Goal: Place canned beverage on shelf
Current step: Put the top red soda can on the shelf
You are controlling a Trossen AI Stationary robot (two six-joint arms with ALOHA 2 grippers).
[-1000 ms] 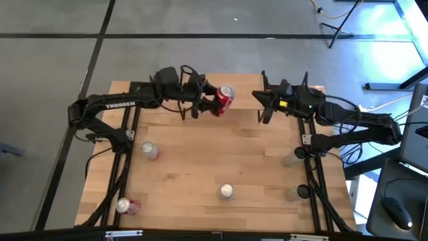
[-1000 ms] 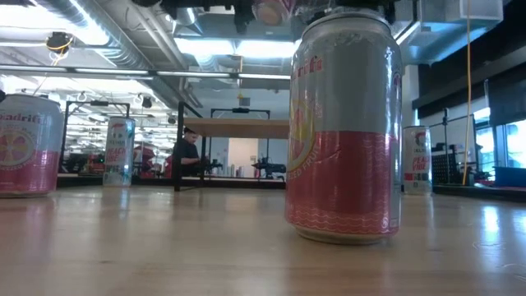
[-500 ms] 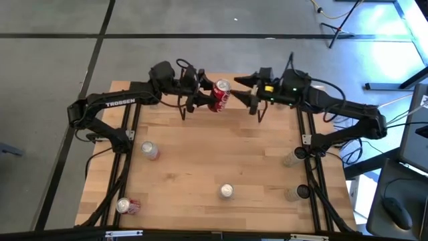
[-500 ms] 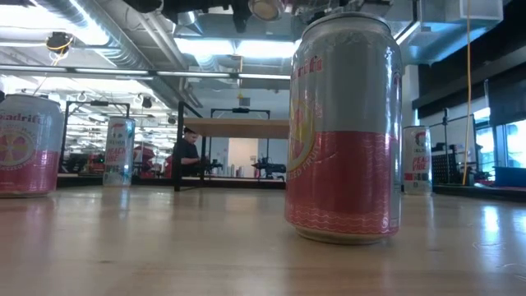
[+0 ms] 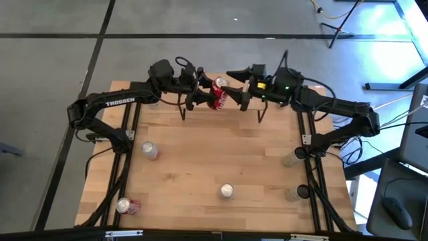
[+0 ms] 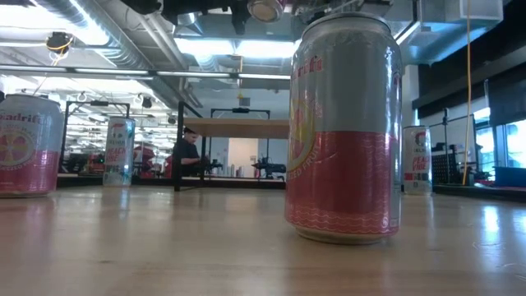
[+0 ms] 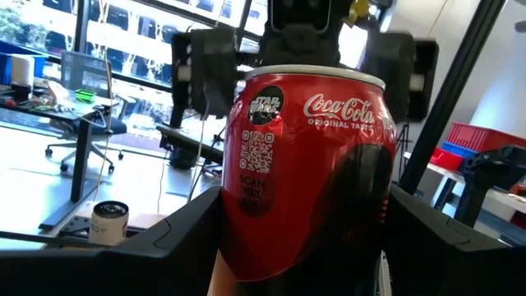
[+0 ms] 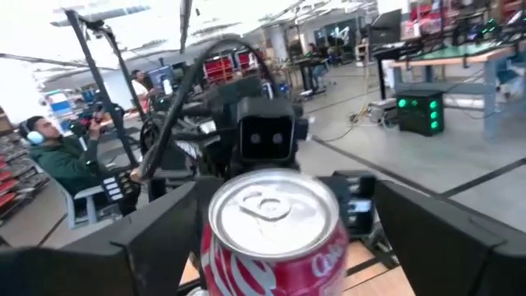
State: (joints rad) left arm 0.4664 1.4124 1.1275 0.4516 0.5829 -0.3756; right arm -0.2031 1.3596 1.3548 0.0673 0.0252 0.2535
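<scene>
Handover is being carried out at the table's twelve o'clock edge, where the red can [image 5: 218, 96] is being gripped by the left gripper [image 5: 200, 97] while the right gripper [image 5: 232, 86], fingers spread wide around its top, is judged ready to be closed next.

Red can [image 7: 308, 168]: lower end cut off by the left wrist picture's edge; in the right wrist view only its silver top and upper wall show. Contact between the right gripper [image 5: 233, 85] and the can is too small to tell from above.

Shelf [image 6: 238, 128]: in the low view, the large foreground can [image 6: 343, 131] hides its right part. From above, both arms partly cover its top.

Foreground can: top rim just below the picture's upper edge.

Person [image 6: 186, 156] beyond the surface: too small for detail.
</scene>
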